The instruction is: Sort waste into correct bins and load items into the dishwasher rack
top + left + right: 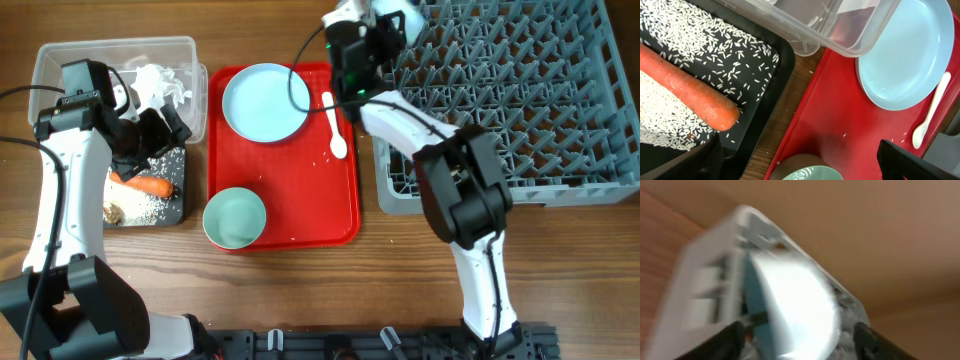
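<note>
My left gripper (150,140) (800,165) hangs open over the black bin (183,200), its fingers wide apart with nothing held. An orange carrot (148,184) (690,90), loose rice (150,207) (715,40) and a brown lump (113,213) lie in that bin. Crumpled tissue (160,85) sits in the clear bin (60,55). On the red tray (300,190) rest a pale blue plate (265,102) (905,65), a white spoon (335,125) (932,110) and a green bowl (235,217) (810,172). My right gripper (385,30) (797,337) is at the far left corner of the grey rack (520,90). A second pale bowl (795,305) stands on edge between its spread fingers, blurred.
The rack fills the right rear of the table, its pegs upright. The red tray lies between the bins and the rack. A few rice grains are scattered on the tray. Bare wooden tabletop (330,290) runs along the front.
</note>
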### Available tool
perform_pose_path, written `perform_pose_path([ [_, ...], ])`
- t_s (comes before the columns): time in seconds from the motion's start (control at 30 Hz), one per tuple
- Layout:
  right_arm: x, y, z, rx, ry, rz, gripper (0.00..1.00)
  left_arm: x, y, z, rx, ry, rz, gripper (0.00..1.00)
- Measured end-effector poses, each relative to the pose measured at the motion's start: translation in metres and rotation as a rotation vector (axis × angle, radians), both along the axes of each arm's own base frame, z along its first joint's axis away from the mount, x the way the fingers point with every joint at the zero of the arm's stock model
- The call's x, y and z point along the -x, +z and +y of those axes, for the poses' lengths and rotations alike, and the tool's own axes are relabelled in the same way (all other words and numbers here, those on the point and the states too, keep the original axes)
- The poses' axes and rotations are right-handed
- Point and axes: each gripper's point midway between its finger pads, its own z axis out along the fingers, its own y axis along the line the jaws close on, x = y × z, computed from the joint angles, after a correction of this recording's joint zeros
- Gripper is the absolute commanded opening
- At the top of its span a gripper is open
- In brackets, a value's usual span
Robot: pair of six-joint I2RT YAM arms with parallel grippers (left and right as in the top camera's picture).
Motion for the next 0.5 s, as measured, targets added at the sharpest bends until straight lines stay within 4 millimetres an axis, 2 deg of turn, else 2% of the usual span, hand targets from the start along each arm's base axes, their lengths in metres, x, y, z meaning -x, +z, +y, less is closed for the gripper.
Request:
perform_pose_path([
  [0.1, 0.006, 0.002, 0.027, -0.009, 0.049, -0.011, 1.0, 0.0, 0.0, 0.0, 0.0, 0.0, 0.0, 1.0],
  [0.23, 0.012, 0.01, 0.048, -0.032, 0.077, -0.055, 1.0, 0.0, 0.0, 0.0, 0.0, 0.0, 0.0, 1.0],
  [0.33, 0.02, 0.004, 0.061, -0.027, 0.103, -0.013, 1.0, 0.0, 0.0, 0.0, 0.0, 0.0, 0.0, 1.0],
  [0.43, 0.043, -0.013, 0.079, -0.022, 0.165, 0.131, 1.0, 0.0, 0.0, 0.0, 0.0, 0.0, 0.0, 1.0],
  [0.5, 0.069, -0.021, 0.096, -0.093, 0.214, 0.233, 1.0, 0.0, 0.0, 0.0, 0.0, 0.0, 0.001, 1.0],
])
